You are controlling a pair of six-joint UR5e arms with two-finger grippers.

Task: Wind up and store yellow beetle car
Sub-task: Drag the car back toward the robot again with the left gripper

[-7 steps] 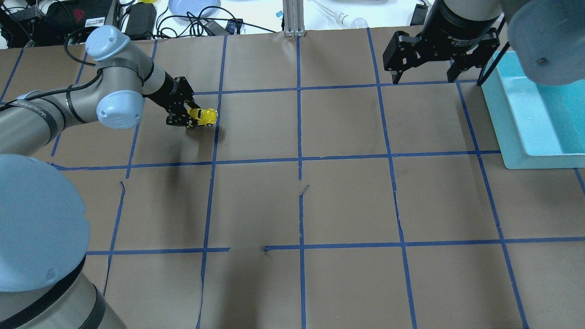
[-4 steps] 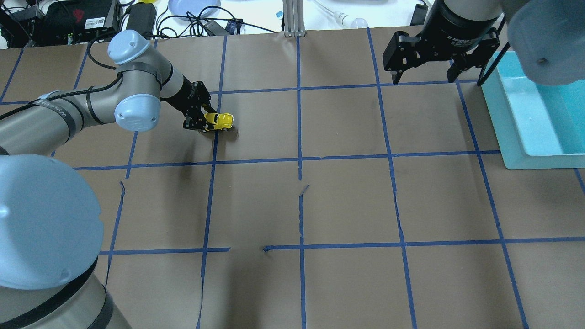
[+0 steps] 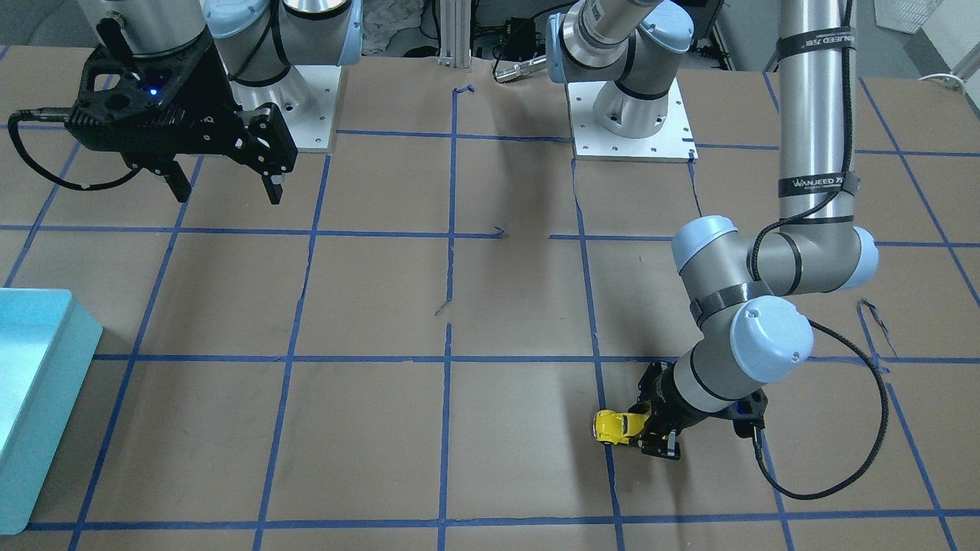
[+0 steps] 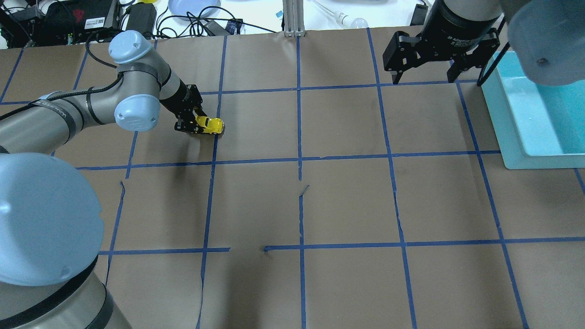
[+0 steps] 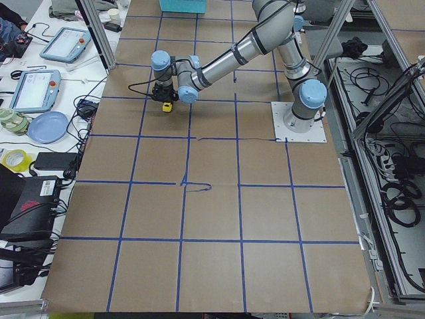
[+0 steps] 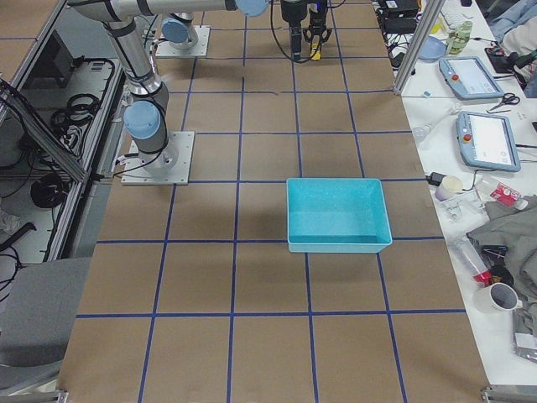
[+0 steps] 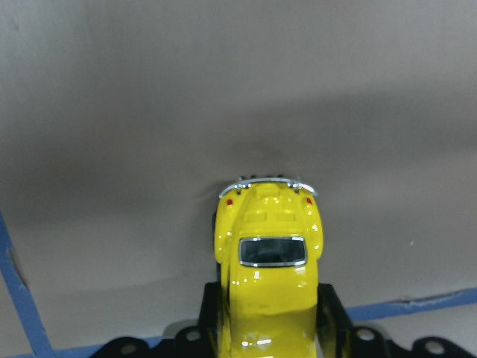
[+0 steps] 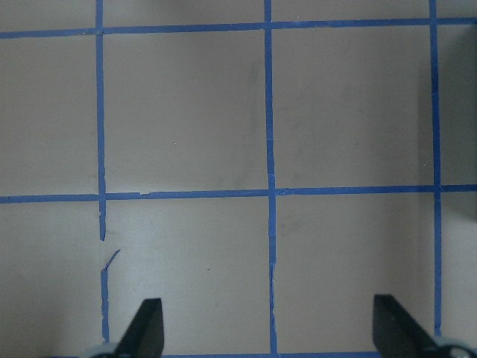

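The yellow beetle car (image 4: 209, 124) is held low against the brown table surface by my left gripper (image 4: 194, 125), which is shut on its sides. It also shows in the front view (image 3: 615, 425) and close up in the left wrist view (image 7: 270, 257), nose toward the camera, rear bumper pointing away. My left gripper (image 3: 643, 432) hugs the car from the front. My right gripper (image 4: 425, 75) hangs open and empty high above the far right of the table, beside the teal bin (image 4: 512, 128). Its fingertips (image 8: 145, 328) show wide apart in the right wrist view.
The teal bin (image 3: 38, 383) stands at the table's right end, open side up, and shows empty in the right exterior view (image 6: 336, 210). Blue tape lines grid the brown paper. Cables, a plate and electronics (image 4: 137, 13) lie beyond the far edge.
My left gripper first carried the car to the right, then drew it back to the left along the table surface. The right arm has not moved.
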